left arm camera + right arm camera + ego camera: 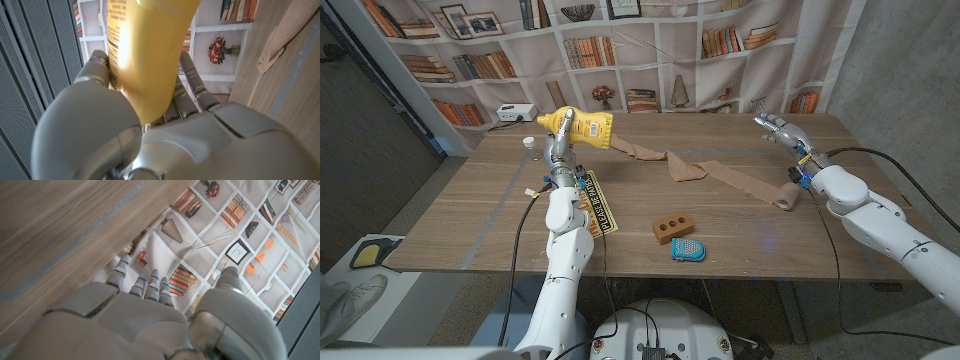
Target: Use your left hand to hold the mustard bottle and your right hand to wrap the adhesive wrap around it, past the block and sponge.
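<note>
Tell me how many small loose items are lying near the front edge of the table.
2: a brown block with three holes, and a blue sponge just in front of it, touching or nearly so.

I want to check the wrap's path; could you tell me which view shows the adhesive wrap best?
The head view: the adhesive wrap trails from the mustard bottle across the table. The left wrist view catches just a piece.
</note>
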{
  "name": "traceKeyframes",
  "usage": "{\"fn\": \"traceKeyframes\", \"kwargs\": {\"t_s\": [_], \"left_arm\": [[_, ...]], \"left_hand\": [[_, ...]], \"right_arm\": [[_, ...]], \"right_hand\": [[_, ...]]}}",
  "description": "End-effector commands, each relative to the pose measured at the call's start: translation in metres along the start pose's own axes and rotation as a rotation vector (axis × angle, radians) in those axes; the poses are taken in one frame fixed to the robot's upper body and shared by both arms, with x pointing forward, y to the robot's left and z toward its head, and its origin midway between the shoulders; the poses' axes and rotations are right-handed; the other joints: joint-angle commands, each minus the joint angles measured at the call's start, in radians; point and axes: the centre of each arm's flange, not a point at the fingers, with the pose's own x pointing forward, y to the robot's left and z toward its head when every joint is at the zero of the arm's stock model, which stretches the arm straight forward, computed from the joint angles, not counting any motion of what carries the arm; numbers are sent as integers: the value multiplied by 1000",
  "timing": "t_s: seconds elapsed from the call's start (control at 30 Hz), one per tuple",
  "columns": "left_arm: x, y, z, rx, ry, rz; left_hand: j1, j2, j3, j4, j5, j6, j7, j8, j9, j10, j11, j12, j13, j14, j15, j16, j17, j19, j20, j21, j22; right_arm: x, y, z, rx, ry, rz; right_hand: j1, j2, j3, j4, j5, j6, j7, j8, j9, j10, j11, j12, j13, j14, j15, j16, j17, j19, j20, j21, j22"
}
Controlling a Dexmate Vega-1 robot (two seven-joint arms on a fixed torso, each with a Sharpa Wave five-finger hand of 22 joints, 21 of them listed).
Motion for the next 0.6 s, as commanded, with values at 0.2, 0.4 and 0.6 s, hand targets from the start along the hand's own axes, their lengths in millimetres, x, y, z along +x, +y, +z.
{"fn": "traceKeyframes", "kwargs": {"t_s": [0.2, 0.4, 0.6], "left_arm": [[0, -3, -4, -25, 6, 6], [-1, 0, -4, -28, 5, 15], [3, 5, 3, -26, -36, 49]], "left_hand": [[270, 263, 8, -1, 4, -1, 0, 1, -2, 0, -3, 8, -2, 8, 1, -7, -2, -3, 1, 10, -14], [269, 263, 8, 0, 4, -2, -1, 4, -1, -1, -5, 10, -6, 8, 3, -10, -1, -6, 1, 15, -24], [267, 263, 7, 1, 4, 0, -1, 6, -3, 1, -5, 15, -8, 10, 1, -14, -1, -9, -1, 21, -34]], "right_arm": [[-7, -6, 7, -165, 51, 94], [-11, -8, 11, -202, 59, 89], [-17, -11, 15, -198, 57, 81]], "right_hand": [[40, -3, 15, 3, -1, -34, 18, -5, 10, -11, 4, -2, 5, -27, 0, -9, 3, -19, 2, -9, 3], [50, -6, 17, 6, -2, -37, 27, -3, 12, -8, 11, -1, 7, -25, 5, -8, 2, -17, 6, -8, 3], [54, -10, 17, 12, -3, -32, 31, 1, 13, 3, 13, 4, 10, -17, -1, -4, 2, -11, 2, -5, 4]]}}
